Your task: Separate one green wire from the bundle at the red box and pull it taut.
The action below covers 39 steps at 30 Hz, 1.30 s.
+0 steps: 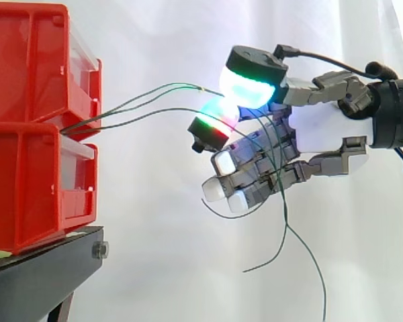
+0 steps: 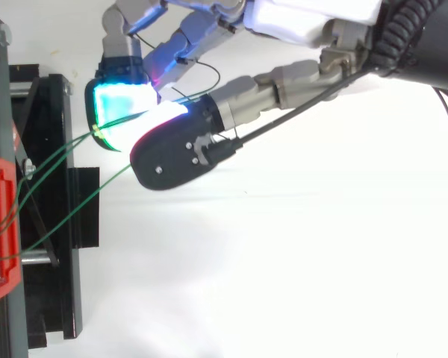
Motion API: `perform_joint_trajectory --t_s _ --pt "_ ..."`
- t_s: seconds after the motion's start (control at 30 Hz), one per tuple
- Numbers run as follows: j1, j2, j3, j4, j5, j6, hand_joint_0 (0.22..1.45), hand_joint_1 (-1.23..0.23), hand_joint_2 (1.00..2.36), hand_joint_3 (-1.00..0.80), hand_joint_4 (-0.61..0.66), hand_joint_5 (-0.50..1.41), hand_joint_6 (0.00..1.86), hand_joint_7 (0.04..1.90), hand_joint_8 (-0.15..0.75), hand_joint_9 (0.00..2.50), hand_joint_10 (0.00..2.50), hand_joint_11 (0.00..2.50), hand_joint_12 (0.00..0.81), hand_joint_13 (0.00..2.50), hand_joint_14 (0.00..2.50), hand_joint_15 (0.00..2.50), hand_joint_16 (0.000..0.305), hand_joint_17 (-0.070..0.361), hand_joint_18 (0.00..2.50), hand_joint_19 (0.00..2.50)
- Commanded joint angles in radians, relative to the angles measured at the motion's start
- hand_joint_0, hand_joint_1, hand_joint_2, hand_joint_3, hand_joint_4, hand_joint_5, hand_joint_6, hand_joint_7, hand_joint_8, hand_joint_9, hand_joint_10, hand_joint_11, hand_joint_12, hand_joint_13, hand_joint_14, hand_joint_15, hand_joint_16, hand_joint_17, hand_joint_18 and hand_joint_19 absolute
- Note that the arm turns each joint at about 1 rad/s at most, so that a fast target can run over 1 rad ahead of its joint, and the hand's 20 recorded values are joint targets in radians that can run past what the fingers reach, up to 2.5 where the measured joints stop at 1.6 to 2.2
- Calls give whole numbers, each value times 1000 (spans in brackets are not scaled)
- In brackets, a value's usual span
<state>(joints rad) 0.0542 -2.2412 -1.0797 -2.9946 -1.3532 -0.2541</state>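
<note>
While my robot hand (image 1: 322, 127) pinches green wire (image 1: 138, 97) off the red box (image 1: 27, 154) | possibly two caught | tautening pending

**Wire Roots and Grip Point Obscured**

The red bins (image 1: 27, 134) are cut off by the left edge in the side view, and the roots of the green wires (image 1: 131, 102) are hidden in the gap between them. Where the wires are pinched by the hand (image 1: 322, 127), the contact is washed out by the glowing pads (image 1: 248, 90). How many strands are held cannot be told. One loose tail is cropped by the bottom edge, as is the black stand (image 1: 33, 282).
</note>
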Motion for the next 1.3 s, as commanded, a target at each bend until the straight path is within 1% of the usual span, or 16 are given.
perform_joint_trajectory --t_s 0.0,0.1,0.17,0.2,0.23,0.27,0.33,0.43,0.53,0.6,0.7,0.77,1.0,1.13,1.2,1.27 --pt "1 0 0 -1 0 4 543 -542 1000 -500 196 -203 871 1062 284 830 18 683 361 748 14 342 56 126 690 391" --pt "3 0 0 -6 0 10 546 -407 1000 -500 192 -201 864 1078 287 838 20 668 360 752 13 352 56 126 681 411" --pt "4 0 0 -3 0 10 574 -384 1005 -446 184 -199 860 1086 285 850 22 671 354 749 13 351 55 123 671 428" --pt "4 0 0 -3 0 10 589 -398 1008 -419 181 -199 859 1101 283 848 22 680 351 748 13 356 55 123 669 426" --pt "4 0 1 -3 0 10 596 -448 1014 -349 180 -199 860 1109 285 848 22 677 352 750 13 352 55 123 669 426" --pt "4 0 1 -1 0 10 596 -464 1015 -328 182 -200 860 1116 285 848 19 673 351 750 13 356 55 123 669 430" --pt "4 0 0 -1 0 10 589 -577 1020 -240 191 -201 862 1133 284 839 21 688 353 752 13 357 55 123 671 429" --pt "4 0 0 0 0 10 590 -660 1021 -210 178 -207 874 1105 287 818 21 692 352 754 13 362 55 124 677 422" --pt "6 0 1 0 0 10 606 -735 1021 -237 178 -214 884 1060 282 802 22 687 349 757 14 365 54 122 684 419" --pt "6 0 0 0 0 10 629 -794 1017 -289 184 -215 886 1044 279 792 21 683 345 760 13 360 54 121 702 402" --pt "6 0 0 0 0 10 644 -820 1013 -355 185 -215 885 1029 273 791 21 690 339 764 14 361 53 119 712 388" --pt "6 0 0 0 0 10 653 -824 1009 -398 192 -215 884 1027 272 788 19 688 341 769 15 356 53 119 717 391" --pt "10 0 0 -3 2 12 636 -801 1007 -421 190 -215 883 1031 270 792 21 693 339 781 14 365 53 119 728 395" --pt "19 0 0 -4 2 24 628 -765 1007 -422 185 -215 882 1040 275 809 21 708 339 799 15 382 53 120 738 414" --pt "22 0 0 -4 3 38 627 -751 1007 -424 183 -216 882 1040 278 827 22 720 339 862 17 433 53 120 750 420" --pt "27 0 0 -4 3 61 628 -725 1006 -433 185 -216 881 1028 279 861 23 779 335 1013 21 598 54 121 780 445"
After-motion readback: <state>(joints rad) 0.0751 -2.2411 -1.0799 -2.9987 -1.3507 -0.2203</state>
